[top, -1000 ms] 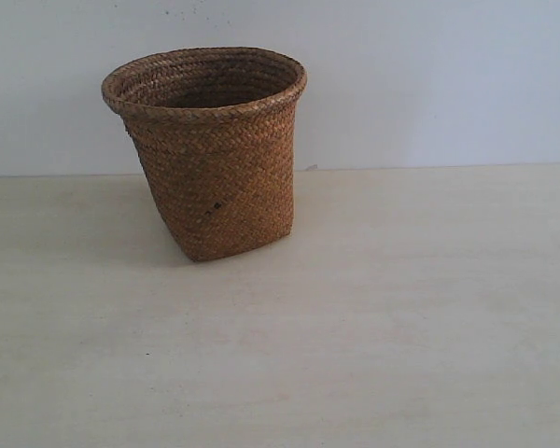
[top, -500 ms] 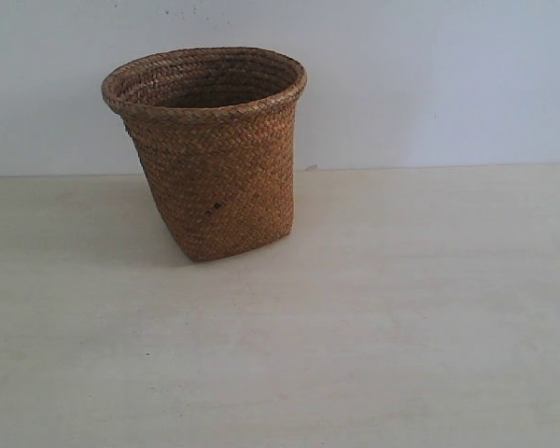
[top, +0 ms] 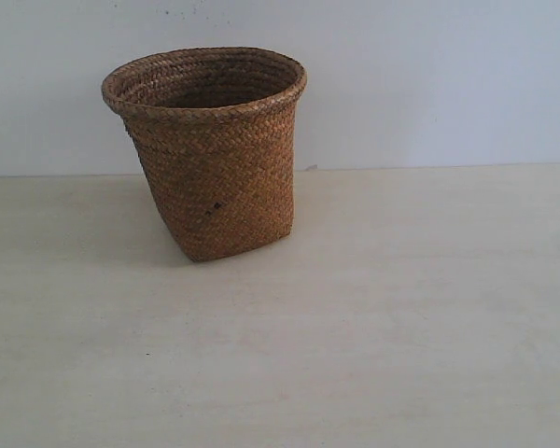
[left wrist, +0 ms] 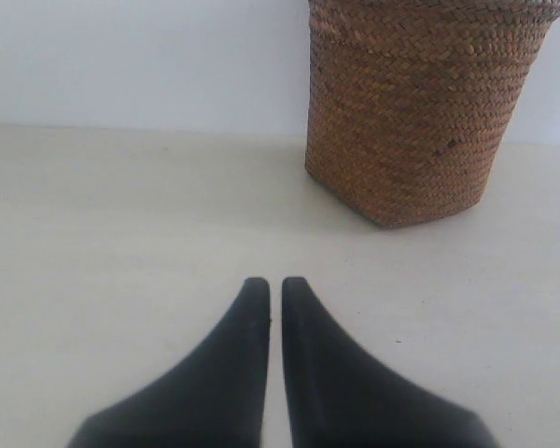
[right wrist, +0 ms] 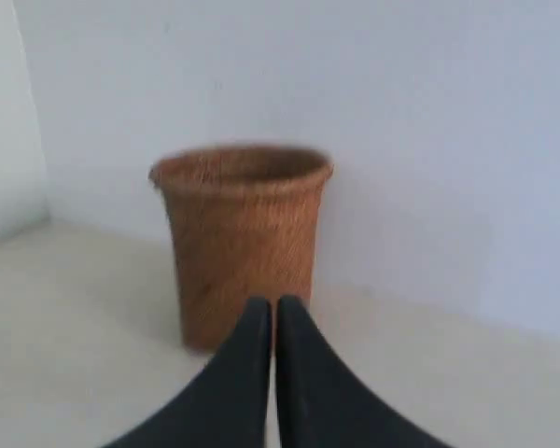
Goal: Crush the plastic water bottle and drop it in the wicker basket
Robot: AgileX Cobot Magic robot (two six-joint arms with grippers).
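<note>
While it is standing on its squarish base on the pale desk point(top: 401, 355), the wicker basket point(top: 210, 149) is showing a round flared rim, tapering woven sides and one small dark spot point(top: 216, 205).

A white wall point(top: 429, 84) is rising just behind the basket.

The left gripper point(left wrist: 275, 285) is hovering high over the desk, well away from the basket, its black jaws pressing together and gripping nothing.

The right gripper point(right wrist: 273, 303) is pointing at the basket's lower side, its jaws likewise lying together, empty. This view is blurred, but the gripper is plainly not touching the basket.
</note>
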